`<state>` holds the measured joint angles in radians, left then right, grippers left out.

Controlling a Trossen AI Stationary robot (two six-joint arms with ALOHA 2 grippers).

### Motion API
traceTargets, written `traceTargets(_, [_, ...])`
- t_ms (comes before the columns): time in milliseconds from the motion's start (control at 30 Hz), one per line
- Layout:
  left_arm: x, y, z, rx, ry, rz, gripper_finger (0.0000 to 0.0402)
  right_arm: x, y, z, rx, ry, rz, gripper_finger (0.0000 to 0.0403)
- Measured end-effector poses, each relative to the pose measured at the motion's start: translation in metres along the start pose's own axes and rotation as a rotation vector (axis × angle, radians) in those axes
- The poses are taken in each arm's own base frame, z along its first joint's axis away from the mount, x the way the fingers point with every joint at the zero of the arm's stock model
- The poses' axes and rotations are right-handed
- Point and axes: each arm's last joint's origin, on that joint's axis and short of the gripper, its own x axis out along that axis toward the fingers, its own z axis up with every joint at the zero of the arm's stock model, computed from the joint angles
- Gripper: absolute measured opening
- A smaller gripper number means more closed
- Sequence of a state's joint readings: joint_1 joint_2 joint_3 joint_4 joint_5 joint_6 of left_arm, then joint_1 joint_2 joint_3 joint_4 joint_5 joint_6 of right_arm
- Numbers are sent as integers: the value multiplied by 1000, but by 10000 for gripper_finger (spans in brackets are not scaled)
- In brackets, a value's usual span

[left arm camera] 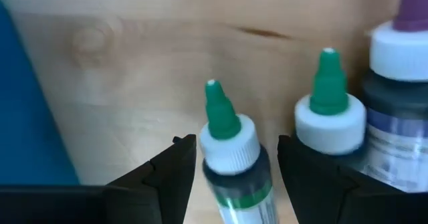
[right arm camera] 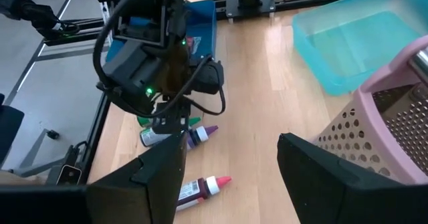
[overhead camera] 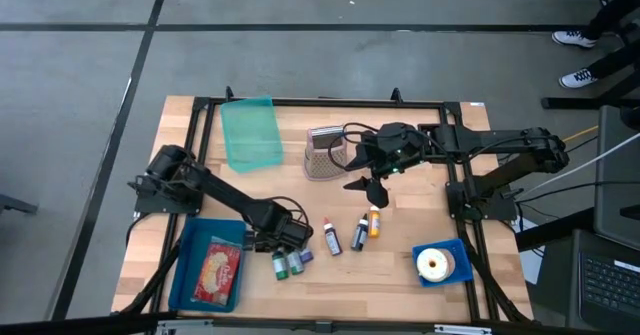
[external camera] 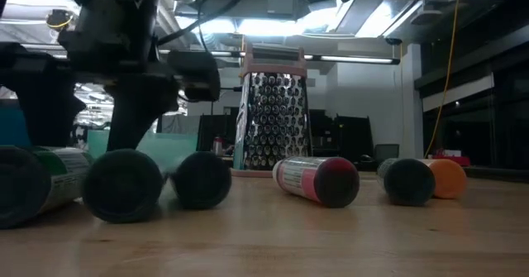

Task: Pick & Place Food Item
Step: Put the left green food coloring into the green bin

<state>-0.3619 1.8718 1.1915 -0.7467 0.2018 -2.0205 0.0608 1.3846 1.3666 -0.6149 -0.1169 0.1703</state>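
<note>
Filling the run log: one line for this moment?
left gripper: open, straddling green-tipped bottle | right gripper: open, waiting beside grater

Two dark jointed arms, black looping cables, small green indicator lights

Wooden table (overhead camera: 400, 275) carries all items. Back left: tray (overhead camera: 250, 132). Just right of it, mid-back: grater (overhead camera: 324, 151), upright. Front left: bin (overhead camera: 190, 265) with a food packet (overhead camera: 220, 272) lying in it. Immediately right of the bin: three bottles (overhead camera: 290, 263) side by side, lying down. Further right, mid-table: three more bottles (overhead camera: 352, 232), also lying, spaced slightly apart. Front right: small dish (overhead camera: 455, 271) with a tape roll (overhead camera: 434, 264) on it.
</note>
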Motion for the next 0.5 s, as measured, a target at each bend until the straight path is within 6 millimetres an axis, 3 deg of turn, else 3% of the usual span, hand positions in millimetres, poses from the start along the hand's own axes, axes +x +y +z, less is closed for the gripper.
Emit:
traceTargets(200, [11,-2,1,-4,-7,15,194,0,0,-1,-6,10,-3,232])
traceTargets(433, [13,-6,2,7,6,-6,114,0,-1,-2,-19,21,-7,232])
traceTargets(500, [12,-6,2,22,4,-8,113,0,-1,-2,-21,20,-10,232])
